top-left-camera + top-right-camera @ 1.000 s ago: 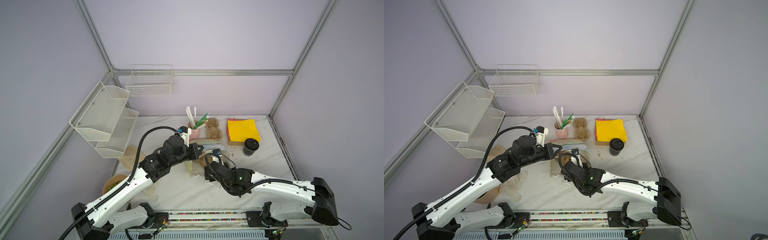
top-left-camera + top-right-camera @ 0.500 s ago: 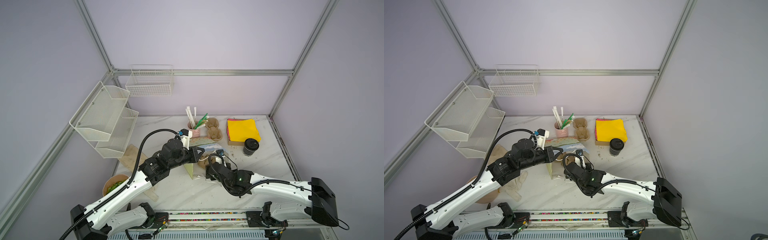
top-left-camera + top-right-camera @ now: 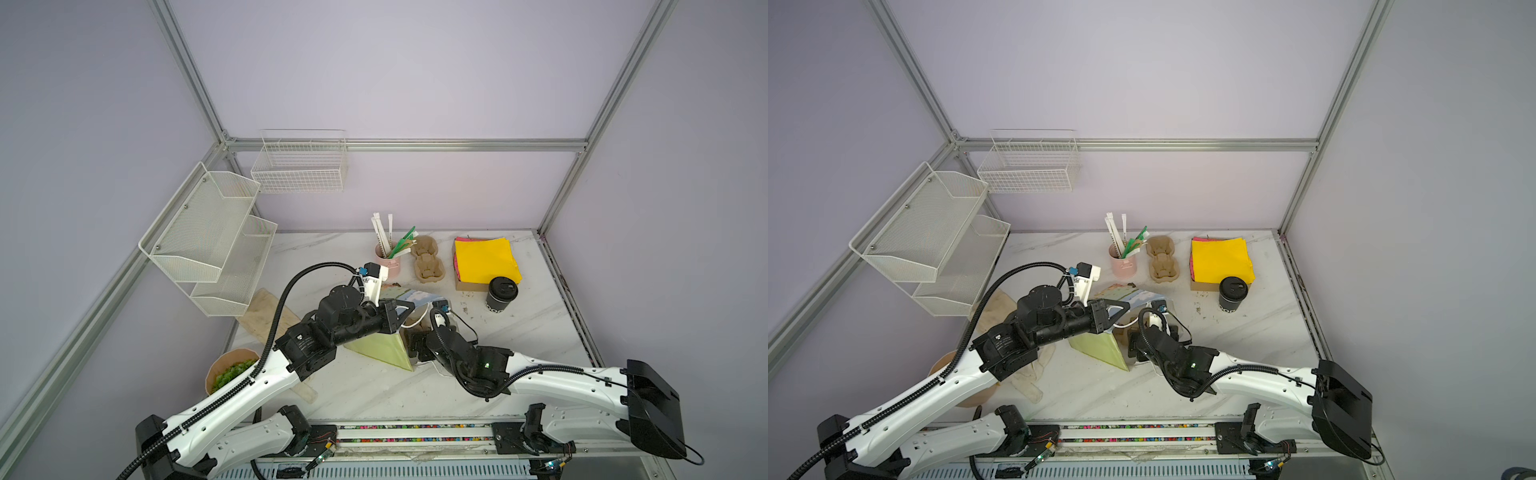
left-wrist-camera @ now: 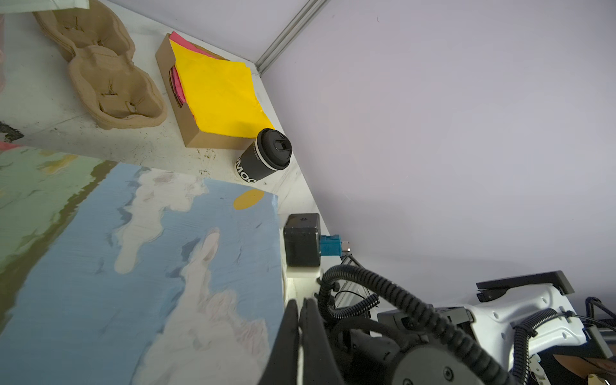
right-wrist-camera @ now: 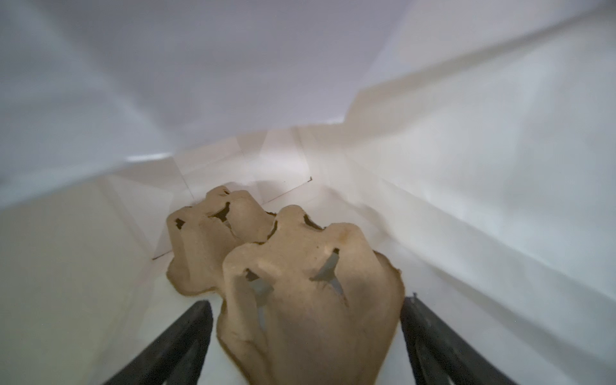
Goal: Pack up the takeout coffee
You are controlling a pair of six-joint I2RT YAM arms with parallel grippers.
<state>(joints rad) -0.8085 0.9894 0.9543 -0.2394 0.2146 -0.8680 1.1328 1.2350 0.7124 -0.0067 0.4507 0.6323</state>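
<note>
The takeout coffee [image 3: 500, 296] stands upright at the right of the bench [image 3: 519, 345] with its lid [image 4: 275, 148] on. It is just beside the near corner of the cardboard box [image 3: 467, 286] of yellow napkins [image 3: 484, 259], well apart from both arms. Near the middle, a painted paper bag [image 3: 386, 351] is tilted, its mouth facing right. The left tool [image 3: 1119, 309] is closed tight on the bag's white cord handle. The right tool [image 5: 305, 303] is inside the bag, its fingers [image 5: 186, 333] spread wide on either side of a pulp cup carrier [image 5: 300, 260]. A gap shows beside one finger. Spare carriers [image 3: 428, 262] and a pink cup [image 3: 388, 264] stand at the far side.
</note>
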